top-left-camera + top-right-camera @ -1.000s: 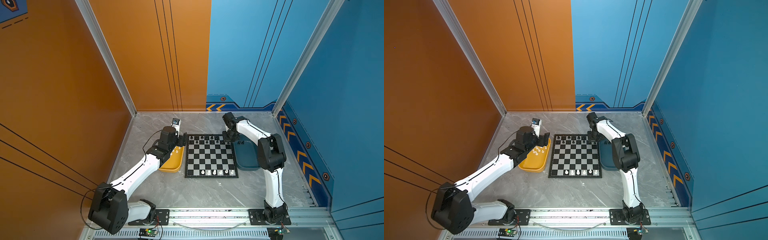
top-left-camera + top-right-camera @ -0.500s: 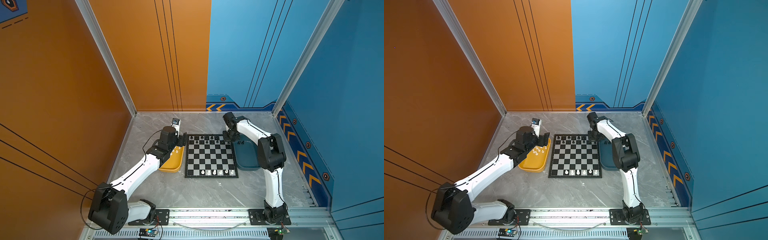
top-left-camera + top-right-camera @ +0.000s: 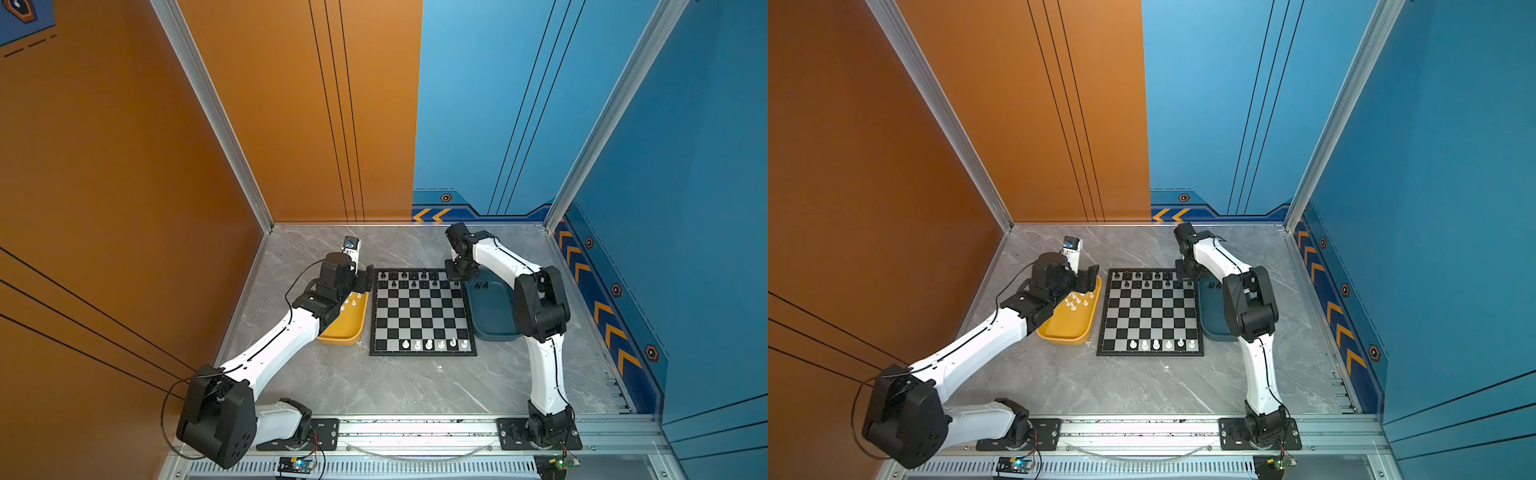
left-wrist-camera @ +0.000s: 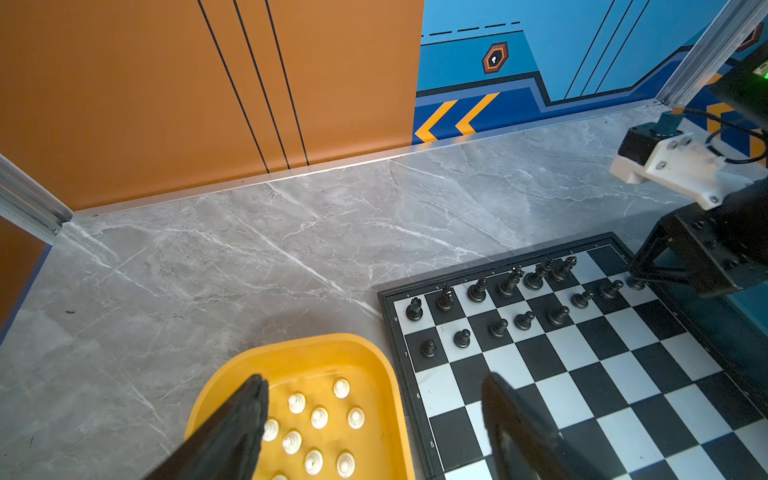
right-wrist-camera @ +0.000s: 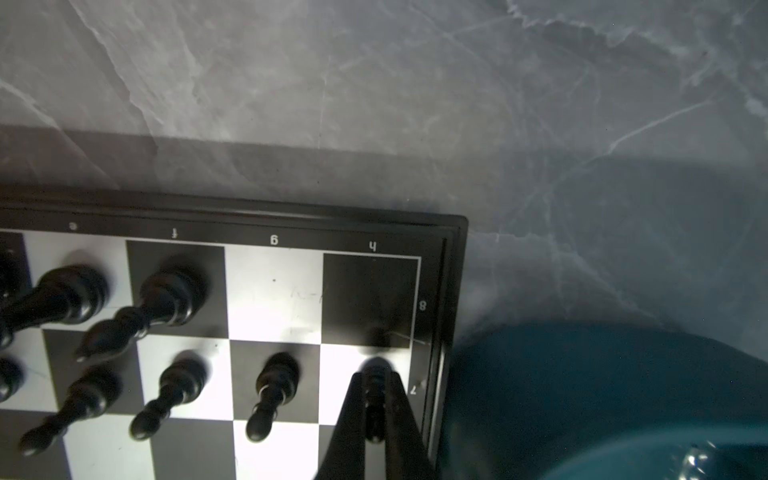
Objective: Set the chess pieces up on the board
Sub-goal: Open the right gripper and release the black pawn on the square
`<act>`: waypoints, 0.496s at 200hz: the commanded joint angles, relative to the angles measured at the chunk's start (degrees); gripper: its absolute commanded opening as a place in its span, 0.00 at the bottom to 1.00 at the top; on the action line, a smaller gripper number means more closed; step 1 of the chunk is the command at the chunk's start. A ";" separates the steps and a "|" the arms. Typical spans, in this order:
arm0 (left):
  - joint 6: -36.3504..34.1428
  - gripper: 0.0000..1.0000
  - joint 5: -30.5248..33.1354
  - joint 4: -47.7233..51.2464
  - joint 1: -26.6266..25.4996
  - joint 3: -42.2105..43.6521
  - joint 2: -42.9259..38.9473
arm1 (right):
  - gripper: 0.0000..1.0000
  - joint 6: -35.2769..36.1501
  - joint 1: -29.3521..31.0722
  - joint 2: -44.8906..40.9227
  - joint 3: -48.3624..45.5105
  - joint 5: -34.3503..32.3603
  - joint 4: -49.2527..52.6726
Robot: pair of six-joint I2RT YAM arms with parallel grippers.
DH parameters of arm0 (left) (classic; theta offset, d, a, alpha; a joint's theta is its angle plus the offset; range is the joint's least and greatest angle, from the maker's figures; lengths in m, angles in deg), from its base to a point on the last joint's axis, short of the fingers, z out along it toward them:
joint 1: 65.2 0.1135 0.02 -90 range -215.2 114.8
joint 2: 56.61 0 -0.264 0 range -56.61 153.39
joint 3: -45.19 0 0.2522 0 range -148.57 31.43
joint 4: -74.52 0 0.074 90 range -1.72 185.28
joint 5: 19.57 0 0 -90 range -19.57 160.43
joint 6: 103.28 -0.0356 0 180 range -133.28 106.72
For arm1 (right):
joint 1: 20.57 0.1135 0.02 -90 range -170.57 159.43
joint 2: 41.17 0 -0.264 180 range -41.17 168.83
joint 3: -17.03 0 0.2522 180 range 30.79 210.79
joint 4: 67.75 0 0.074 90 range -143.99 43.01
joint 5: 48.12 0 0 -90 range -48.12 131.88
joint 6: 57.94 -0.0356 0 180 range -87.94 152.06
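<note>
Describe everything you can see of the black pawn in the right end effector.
The black pawn is small, glossy dark plastic, with a round base wider than its stem. It is upright, pinched on both sides by the fingers of the shut right end effector. It is over the white square at file h, row 7, by the edge of the board; whether its base rests there is unclear.

The board is lying flat; black chess pieces are standing along its far two rows, and six white chess pieces are lining its near edge.
</note>
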 commanded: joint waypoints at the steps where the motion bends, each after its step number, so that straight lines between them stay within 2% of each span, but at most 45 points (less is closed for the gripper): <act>1: -0.55 0.82 0.80 -0.02 0.48 0.02 0.41 | 0.00 -0.25 -0.35 1.17 1.07 -0.03 -0.09; 72: -0.57 0.82 0.81 0.07 0.48 0.04 0.42 | 0.00 -0.36 -0.17 1.22 0.38 0.84 0.12; 99: -0.55 0.82 0.86 0.07 0.48 0.21 0.15 | 0.06 -0.34 0.01 1.35 0.38 1.12 0.28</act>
